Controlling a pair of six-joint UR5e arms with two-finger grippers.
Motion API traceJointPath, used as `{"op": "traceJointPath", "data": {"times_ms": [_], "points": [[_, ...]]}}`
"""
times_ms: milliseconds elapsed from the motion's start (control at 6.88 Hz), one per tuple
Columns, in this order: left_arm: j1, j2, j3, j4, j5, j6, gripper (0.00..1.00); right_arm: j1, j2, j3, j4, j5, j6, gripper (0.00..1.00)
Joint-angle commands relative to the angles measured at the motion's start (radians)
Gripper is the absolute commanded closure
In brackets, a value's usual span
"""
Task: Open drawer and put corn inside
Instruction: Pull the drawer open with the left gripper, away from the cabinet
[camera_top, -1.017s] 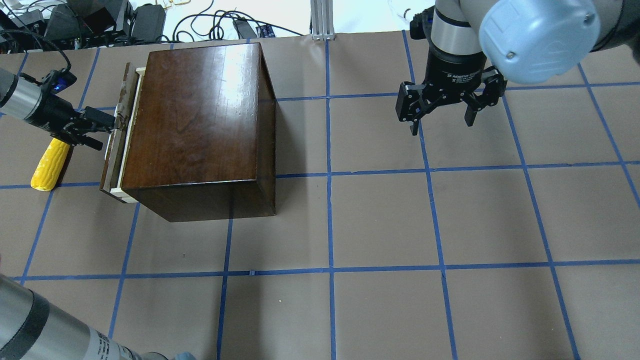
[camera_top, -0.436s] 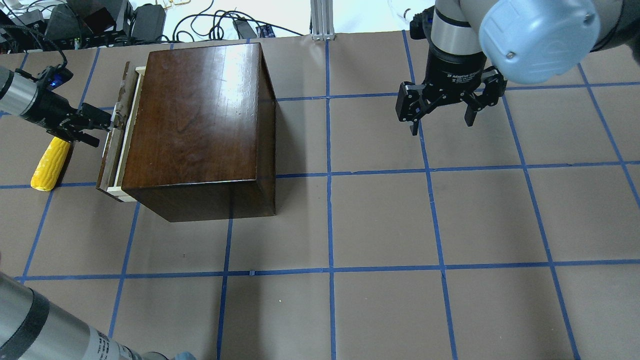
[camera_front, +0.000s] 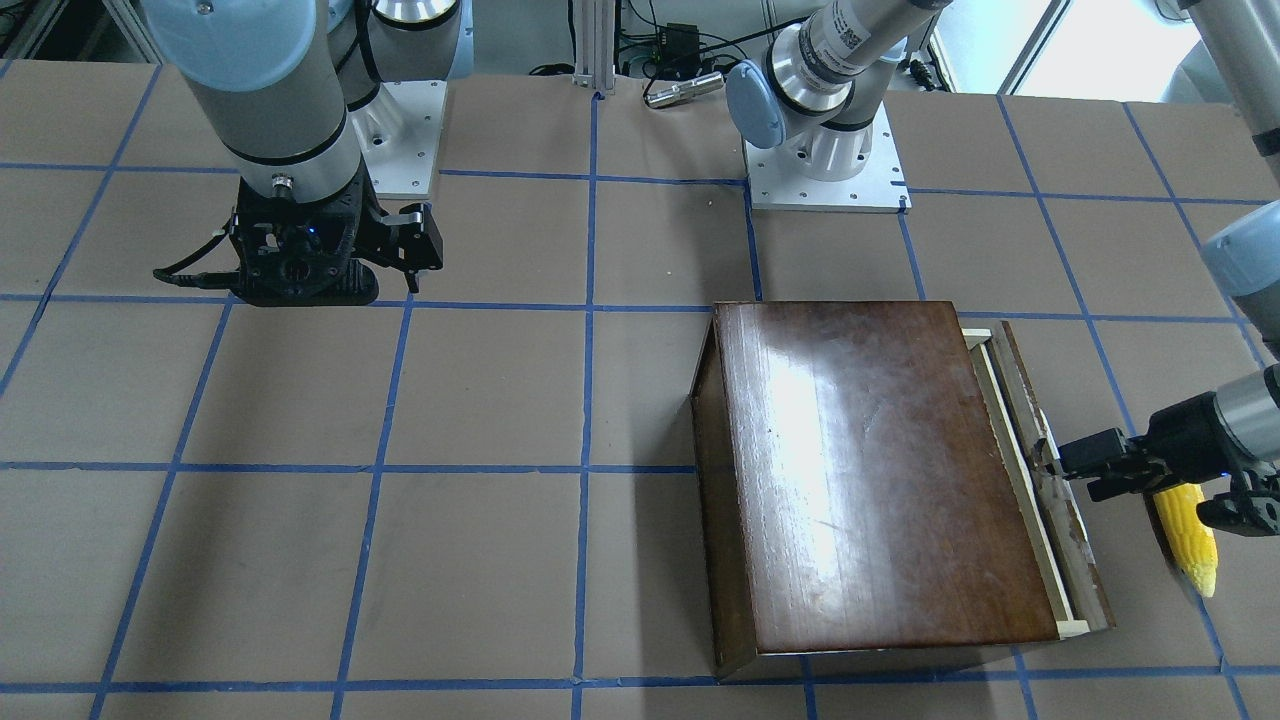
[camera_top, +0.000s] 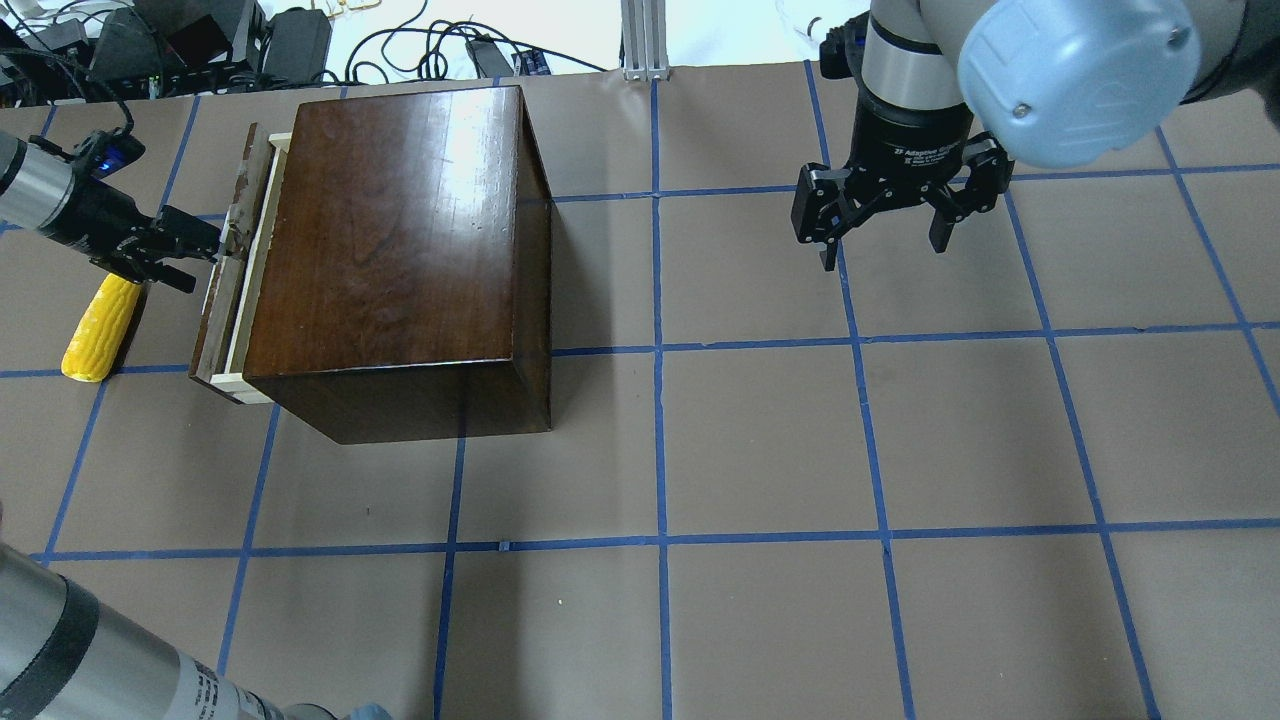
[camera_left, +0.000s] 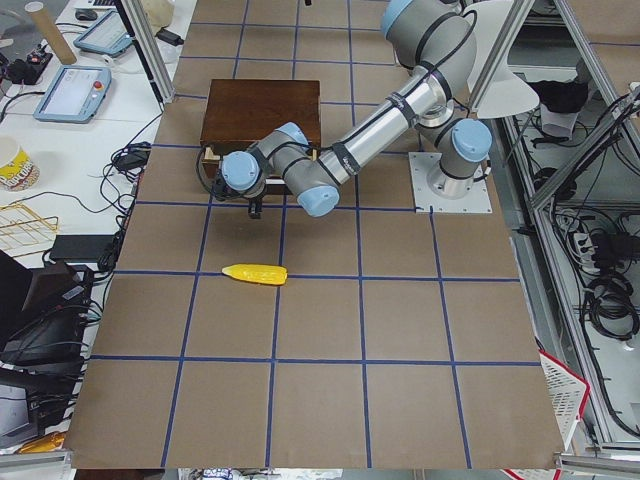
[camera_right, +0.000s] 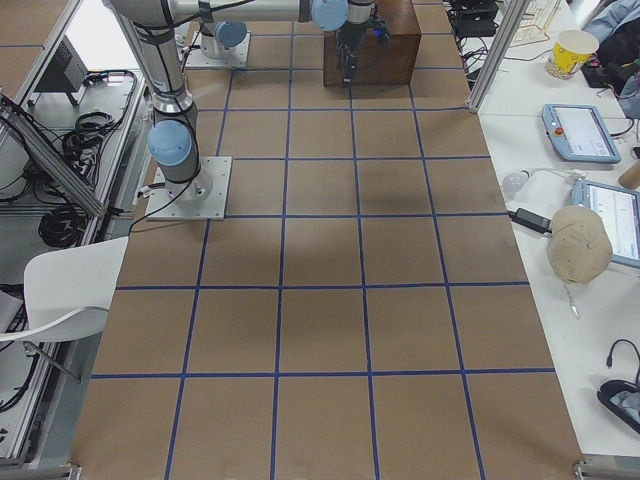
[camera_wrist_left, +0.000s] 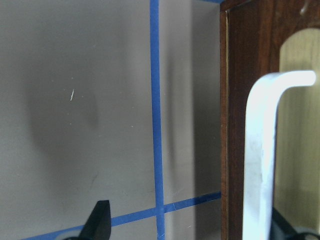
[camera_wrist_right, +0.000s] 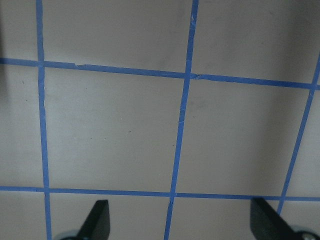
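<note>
The drawer (camera_top: 222, 300) is drawn slightly further out by the left gripper (camera_top: 203, 260) — spread wide, the handle (camera_wrist_left: 257, 150) merely hooked — yet a wider gap is judged needed for the corn (camera_top: 97, 335).

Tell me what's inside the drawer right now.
The drawer is only slightly out of the cabinet, so just a thin strip of its pale rim shows. The rest of its inside is hidden under the cabinet top. The corn lies outside, on the table.

Yellow corn (camera_top: 98, 330), dark brown cabinet (camera_top: 400, 230), blue-gridded tan table (camera_top: 760, 440).
</note>
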Motion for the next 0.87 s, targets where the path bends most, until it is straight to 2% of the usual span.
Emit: {"op": "traceJointPath", "data": {"times_ms": [0,727], "points": [[0.001,0.0,0.001,0.005,0.002,0.002,0.0,0.0,0.0,0.0,0.0,0.0,0.0,0.0],[0.036,-0.003,0.003,0.006,0.003,0.015,0.0,0.0,0.0,0.0,0.0,0.0,0.0,0.0]]}}
